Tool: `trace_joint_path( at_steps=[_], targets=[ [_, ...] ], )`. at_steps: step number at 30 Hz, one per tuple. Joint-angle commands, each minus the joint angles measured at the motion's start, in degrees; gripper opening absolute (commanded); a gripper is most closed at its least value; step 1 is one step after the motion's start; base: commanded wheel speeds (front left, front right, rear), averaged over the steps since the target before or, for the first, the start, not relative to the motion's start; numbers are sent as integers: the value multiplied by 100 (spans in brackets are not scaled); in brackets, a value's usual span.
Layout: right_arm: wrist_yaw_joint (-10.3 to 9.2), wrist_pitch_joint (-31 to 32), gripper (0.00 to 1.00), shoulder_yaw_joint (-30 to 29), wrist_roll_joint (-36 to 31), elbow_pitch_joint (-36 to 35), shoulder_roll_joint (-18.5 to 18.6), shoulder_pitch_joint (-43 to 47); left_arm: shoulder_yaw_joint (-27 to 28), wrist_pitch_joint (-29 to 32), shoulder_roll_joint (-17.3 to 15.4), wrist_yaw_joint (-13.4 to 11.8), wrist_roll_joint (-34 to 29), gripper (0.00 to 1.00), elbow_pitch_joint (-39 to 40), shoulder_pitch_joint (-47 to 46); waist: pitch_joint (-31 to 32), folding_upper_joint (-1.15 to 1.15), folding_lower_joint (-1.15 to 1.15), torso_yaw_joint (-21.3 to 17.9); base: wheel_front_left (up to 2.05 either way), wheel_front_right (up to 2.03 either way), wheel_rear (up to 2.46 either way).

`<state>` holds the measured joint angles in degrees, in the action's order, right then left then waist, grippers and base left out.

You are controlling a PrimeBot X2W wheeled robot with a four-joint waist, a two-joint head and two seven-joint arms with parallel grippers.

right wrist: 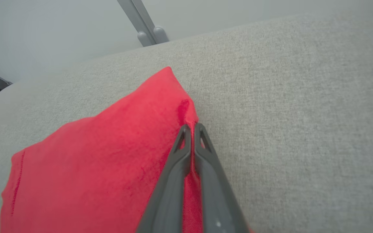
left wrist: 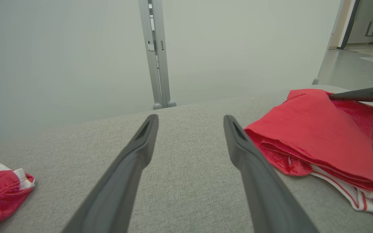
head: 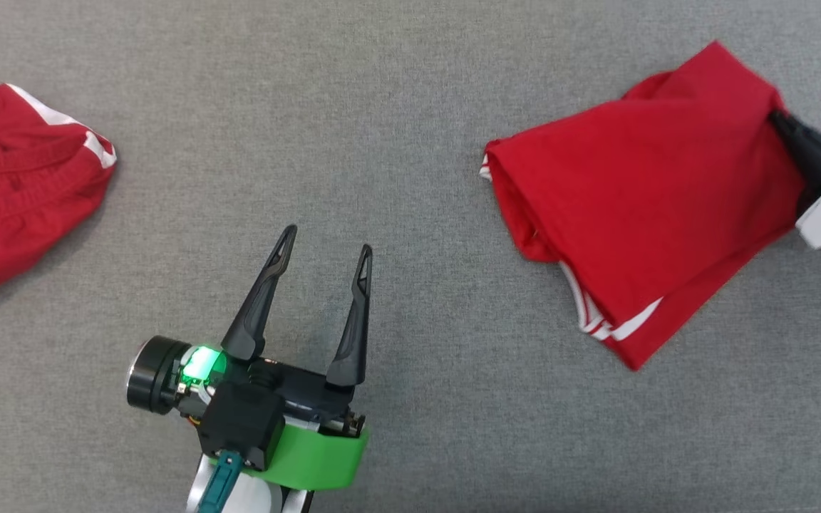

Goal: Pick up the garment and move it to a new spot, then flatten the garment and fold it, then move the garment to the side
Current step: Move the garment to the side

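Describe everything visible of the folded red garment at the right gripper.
The folded red garment is soft, matte cloth, stacked in several layers in a rough wedge. It has white stripes along its lower edge and at its left corner. It lies on the grey fabric surface, at the head view's right. The right gripper is shut on its right corner, pinching a ridge of cloth. The open left gripper stands apart from it.

Fingers (right wrist: pixel 170 187) of right gripper (right wrist: pixel 191 128) tight together on red garment (right wrist: pixel 102 155) edge, grey fabric surface (right wrist: pixel 287 113) beneath
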<state>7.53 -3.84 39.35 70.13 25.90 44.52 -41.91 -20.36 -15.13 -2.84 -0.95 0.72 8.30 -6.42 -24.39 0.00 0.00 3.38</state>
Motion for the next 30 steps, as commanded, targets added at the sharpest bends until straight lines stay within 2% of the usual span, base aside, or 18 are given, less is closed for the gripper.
trace_joint_path(
  at_steps=[1, 5, 12, 22, 30],
  targets=[
    [-9, -13, 0, -10, -62, 47, 101, -262, -21, -1, -11, 48, -46, 100, 106, -187, -517, 0, 0, -121, 0, 0, 0],
    [-9, -13, 0, -60, -139, 152, 350, -940, -150, -1, -66, 136, -169, 100, 429, -438, -978, 0, 0, -190, 0, 0, 0],
    [-9, -96, 0, -293, -160, 515, 934, -1720, -379, 0, -202, 143, -351, 100, 856, -766, -1575, 0, 0, -317, 0, 0, 0],
    [-9, -370, 0, -828, 184, 1021, 1596, -2084, -579, 0, -542, 54, -519, 100, 1191, -965, -2092, 0, 0, -581, 0, 0, 0],
    [-9, -530, 0, -926, -51, 1449, 2049, -2101, -802, 0, -688, -47, -600, 100, 1540, -1093, -2186, 0, 0, -623, 0, 0, 0]
  ],
)
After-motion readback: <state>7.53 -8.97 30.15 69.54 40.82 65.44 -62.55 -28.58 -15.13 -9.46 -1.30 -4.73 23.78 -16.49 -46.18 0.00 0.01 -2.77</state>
